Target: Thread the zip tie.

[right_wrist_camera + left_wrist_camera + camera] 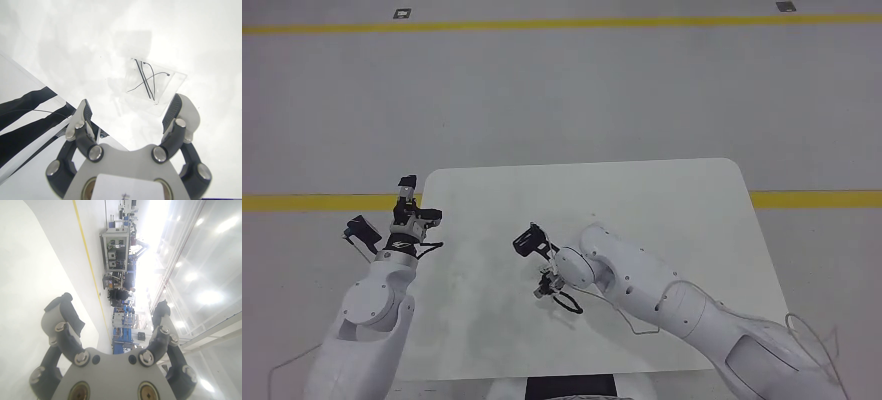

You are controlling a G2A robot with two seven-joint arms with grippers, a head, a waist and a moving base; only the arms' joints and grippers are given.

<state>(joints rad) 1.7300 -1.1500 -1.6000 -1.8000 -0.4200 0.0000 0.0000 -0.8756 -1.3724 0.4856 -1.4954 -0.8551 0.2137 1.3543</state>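
Several thin black zip ties [146, 79] lie crossed in a clear shallow tray [170, 94] on the white table [75, 47]. My right gripper [130, 103] hovers just short of the tray, open, with nothing between its ribbed pads [170, 111]. In the top view my right arm [622, 275] reaches over the middle of the table. My left gripper [113, 302] is open and empty at the table's left edge [419, 200], facing out into the room, away from the tray.
The table top [642, 220] is bare white around the arms. Its edge [47, 89] runs close beside the right gripper, with dark shapes below it. Beyond the left gripper are a yellow floor line [88, 256] and distant racks.
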